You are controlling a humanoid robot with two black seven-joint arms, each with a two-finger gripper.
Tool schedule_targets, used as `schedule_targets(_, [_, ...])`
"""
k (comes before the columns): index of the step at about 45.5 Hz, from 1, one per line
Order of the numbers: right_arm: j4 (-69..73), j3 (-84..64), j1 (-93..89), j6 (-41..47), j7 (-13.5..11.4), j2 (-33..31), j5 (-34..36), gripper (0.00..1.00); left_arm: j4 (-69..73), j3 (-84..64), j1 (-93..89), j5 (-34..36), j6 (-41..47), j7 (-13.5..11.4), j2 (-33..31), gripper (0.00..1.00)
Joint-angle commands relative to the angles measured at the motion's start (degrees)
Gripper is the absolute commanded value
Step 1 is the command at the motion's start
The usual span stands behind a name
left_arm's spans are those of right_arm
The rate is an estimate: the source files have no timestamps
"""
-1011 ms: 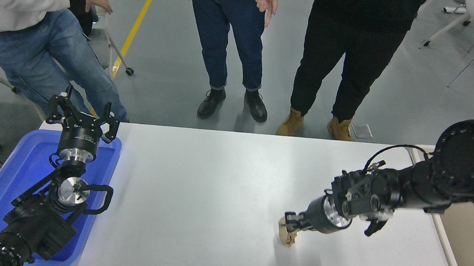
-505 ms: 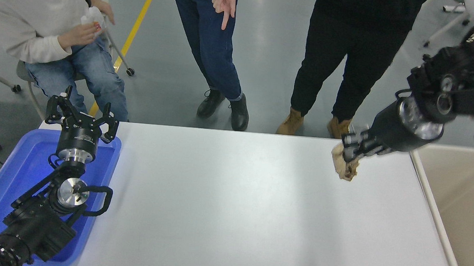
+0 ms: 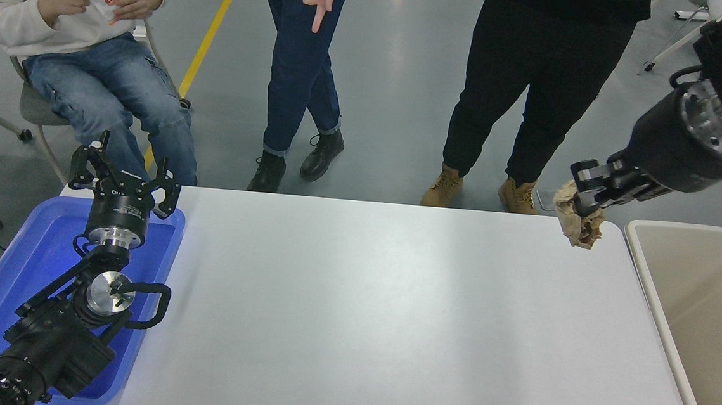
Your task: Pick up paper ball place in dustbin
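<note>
My right gripper is shut on the tan-brown crumpled paper ball and holds it high in the air over the table's far right corner. The beige dustbin stands off the table's right edge, just to the right of the ball and below it; its inside shows nothing in it. My left gripper is open and parked at the lower left over the blue tray.
A shallow blue tray lies under the left arm on the white table. Two people stand at the far side and a third sits at the upper left holding a paper wrapper. A chair leg shows at the top right.
My right gripper lifted the paper ball off the table, then carried it up and to the right, toward the dustbin. The people shifted; one sat down. The left arm has not moved.
</note>
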Motion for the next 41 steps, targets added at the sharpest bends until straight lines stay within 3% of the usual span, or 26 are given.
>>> schedule_targets(1, [-6.79, -4.63, -6.28, -0.88, 0.0, -11.73, -12.64, 0.0, 0.0, 0.01, -0.02, -0.02, 0.0, 0.0, -0.02, 0.99])
schedule_targets(8, [-18.83, -3.31, -16.73, -3.08, 0.09, -23.08, -21.52, 0.0, 0.0, 0.01, -0.02, -0.02, 0.0, 0.0, -0.02, 0.99])
schedule_targets(20, [-43.43, 9.42, -46.16, -12.03, 0.36, -32.49, -22.67, 0.0, 0.0, 0.01, -0.02, -0.02, 0.0, 0.0, -0.02, 0.99])
schedule_targets(31, [-68.31, 32.0, -81.5, -21.18, 0.62, -27.76, -21.79, 0.0, 0.0, 0.01, -0.02, -0.02, 0.0, 0.0, -0.02, 0.99])
schedule_targets(41, [-79.14, 43.36, -97.33, -26.63, 0.09, -19.93, -20.48, 0.0, 0.0, 0.01, -0.02, -0.02, 0.0, 0.0, -0.02, 0.99])
